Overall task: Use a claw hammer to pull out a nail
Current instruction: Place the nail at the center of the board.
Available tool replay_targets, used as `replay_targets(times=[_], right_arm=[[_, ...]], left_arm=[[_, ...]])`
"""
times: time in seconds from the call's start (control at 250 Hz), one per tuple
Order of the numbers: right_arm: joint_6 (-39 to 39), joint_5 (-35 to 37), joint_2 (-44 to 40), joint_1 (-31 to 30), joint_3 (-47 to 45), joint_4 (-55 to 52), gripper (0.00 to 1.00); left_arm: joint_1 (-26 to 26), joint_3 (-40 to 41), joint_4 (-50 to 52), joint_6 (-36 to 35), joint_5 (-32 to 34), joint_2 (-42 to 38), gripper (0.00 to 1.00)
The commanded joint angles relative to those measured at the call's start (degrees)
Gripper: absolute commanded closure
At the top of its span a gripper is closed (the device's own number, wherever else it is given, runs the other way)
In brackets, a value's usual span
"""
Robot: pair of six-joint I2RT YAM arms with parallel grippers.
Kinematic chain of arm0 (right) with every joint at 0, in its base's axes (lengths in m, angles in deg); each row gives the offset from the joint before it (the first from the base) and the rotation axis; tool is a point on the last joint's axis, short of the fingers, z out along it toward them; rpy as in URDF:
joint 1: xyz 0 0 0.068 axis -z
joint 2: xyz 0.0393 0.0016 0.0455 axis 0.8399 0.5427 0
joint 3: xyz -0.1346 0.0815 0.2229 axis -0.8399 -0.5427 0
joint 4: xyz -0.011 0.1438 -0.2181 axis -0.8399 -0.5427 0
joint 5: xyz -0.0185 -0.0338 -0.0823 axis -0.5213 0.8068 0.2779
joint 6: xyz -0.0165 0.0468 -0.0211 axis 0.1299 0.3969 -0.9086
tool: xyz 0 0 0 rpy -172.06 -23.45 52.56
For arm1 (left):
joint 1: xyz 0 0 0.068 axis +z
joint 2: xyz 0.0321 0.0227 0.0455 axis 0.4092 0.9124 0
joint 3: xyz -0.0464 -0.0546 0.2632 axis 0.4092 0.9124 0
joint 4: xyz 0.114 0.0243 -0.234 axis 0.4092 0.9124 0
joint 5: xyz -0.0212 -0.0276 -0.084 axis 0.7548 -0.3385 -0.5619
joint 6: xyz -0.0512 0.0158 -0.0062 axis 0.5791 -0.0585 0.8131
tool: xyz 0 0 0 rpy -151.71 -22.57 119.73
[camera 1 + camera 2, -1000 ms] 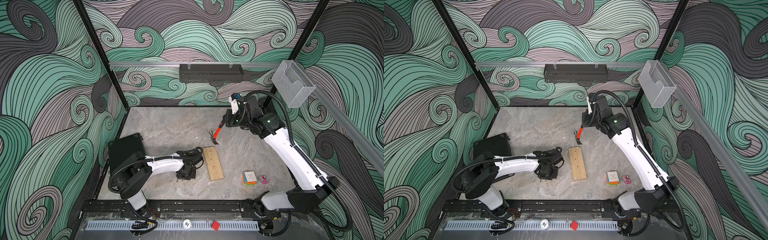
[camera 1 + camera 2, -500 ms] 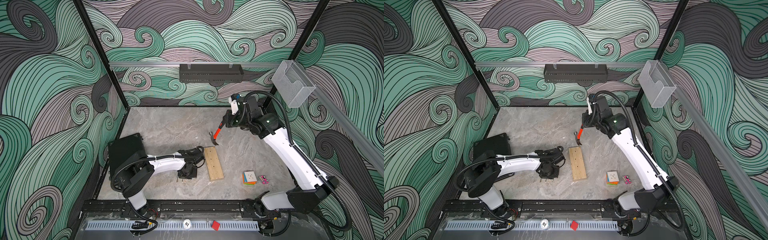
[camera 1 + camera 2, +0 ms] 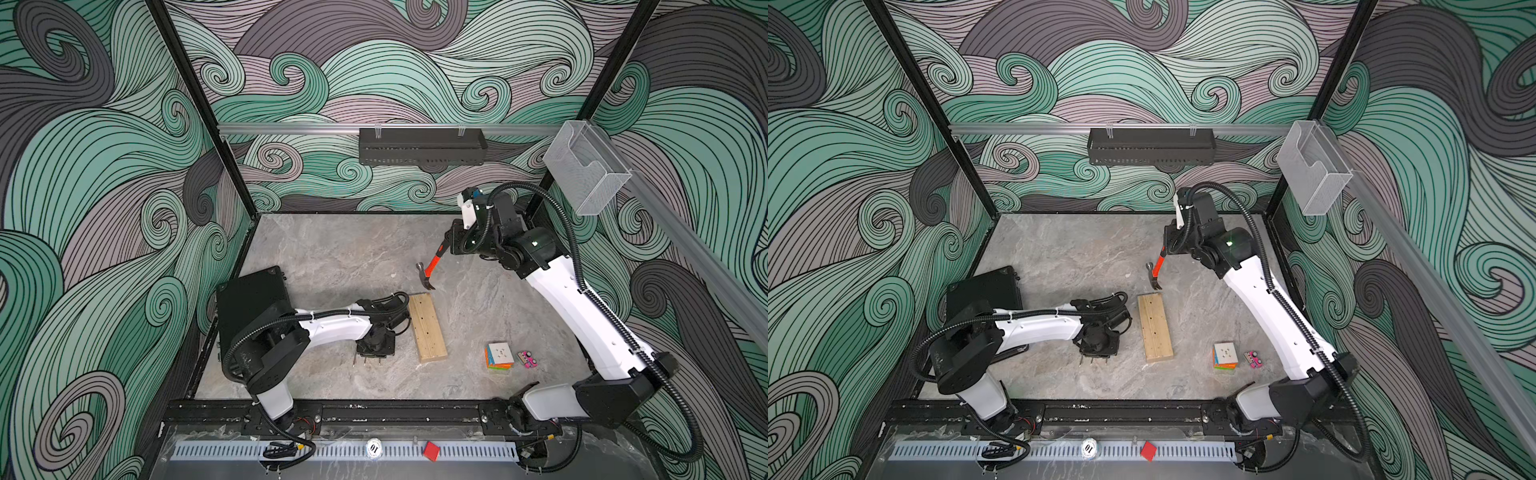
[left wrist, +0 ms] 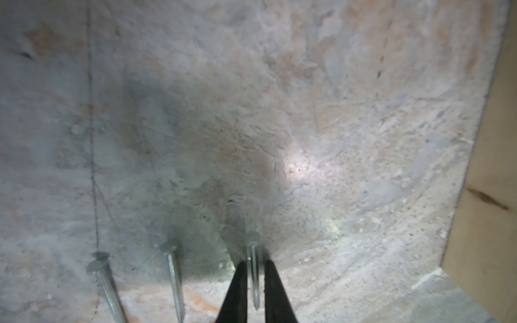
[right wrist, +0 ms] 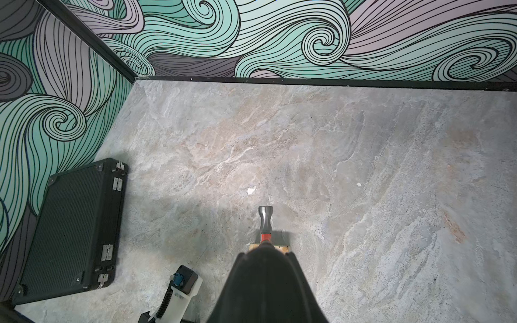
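Claw hammer (image 3: 432, 267): grey head down, orange shaft tilted, apparently clear of table. Three nails (image 4: 174, 276) lying flat.

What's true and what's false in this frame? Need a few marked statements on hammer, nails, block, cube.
1. The right gripper holds the hammer by its handle. True.
2. The hammer's claw is hooked on a nail in the wooden block. False: the head hangs clear, past the block's far end.
3. Three nails lie on the table by the left gripper. True.
4. The puzzle cube sits on the block. False: it is on the table, apart from the block.
5. A black case lies on the table. True.
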Motion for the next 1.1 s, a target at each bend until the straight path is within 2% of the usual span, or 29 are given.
replay_targets(times=[0.0,0.507,1.095], right_arm=[[1.07,-1.03,-1.44,0.34,0.80,4.90,0.93],[1.06,-0.59,-2.46,0.45,-0.26,4.95,0.93],[1.01,-0.36,-3.58,0.54,-0.83,4.98,0.93]], left_arm=[[-0.26,-0.55,2.56,0.23,0.06,1.48,0.83],[-0.26,-1.75,3.63,-0.97,0.80,0.57,0.80],[-0.32,-5.67,4.66,-6.78,2.49,-3.72,0.59]])
